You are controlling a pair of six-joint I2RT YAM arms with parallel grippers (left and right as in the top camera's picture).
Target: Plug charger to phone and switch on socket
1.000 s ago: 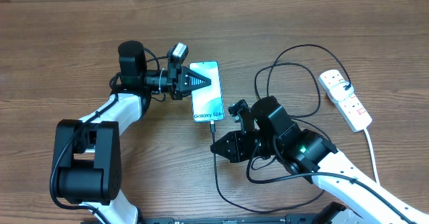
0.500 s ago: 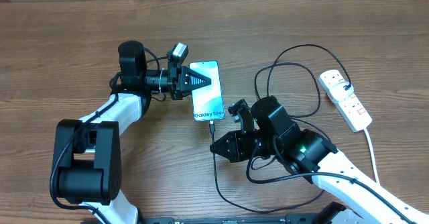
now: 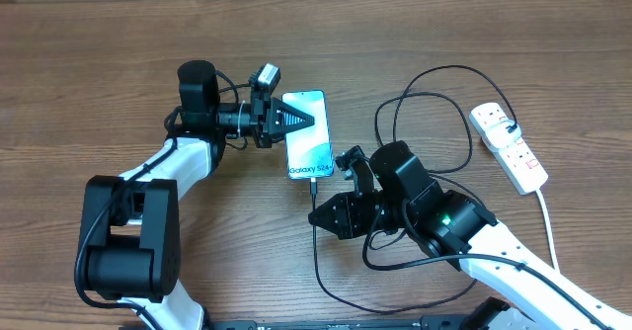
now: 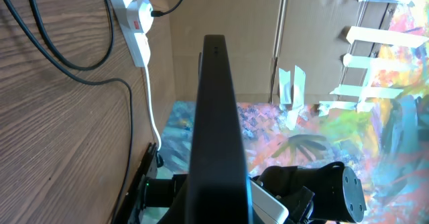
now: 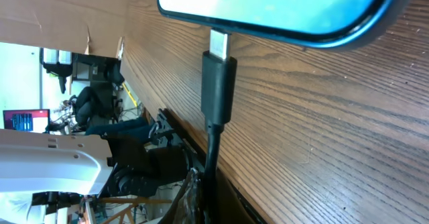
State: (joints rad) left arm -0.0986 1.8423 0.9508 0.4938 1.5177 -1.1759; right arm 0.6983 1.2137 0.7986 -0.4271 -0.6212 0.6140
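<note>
The phone (image 3: 308, 152) is held screen-up above the wood table, its "Galaxy S24+" end nearest the right arm. My left gripper (image 3: 308, 122) is shut on its long edge; the left wrist view shows that edge as a dark bar (image 4: 214, 117). My right gripper (image 3: 321, 217) is shut on the charger cable just behind the connector (image 3: 313, 186). In the right wrist view the connector (image 5: 219, 83) has its silver tip touching the phone's bottom edge (image 5: 281, 13). The socket (image 3: 509, 147), white with red switches and a black plug, lies at the far right.
The charger's black cable loops (image 3: 434, 103) across the table between my right arm and the socket. The socket's white cord (image 3: 546, 226) runs toward the near edge. Cardboard walls (image 4: 221, 23) stand behind the table.
My left gripper and the phone have shifted slightly right, toward the connector. The right arm has held still with the cable.
</note>
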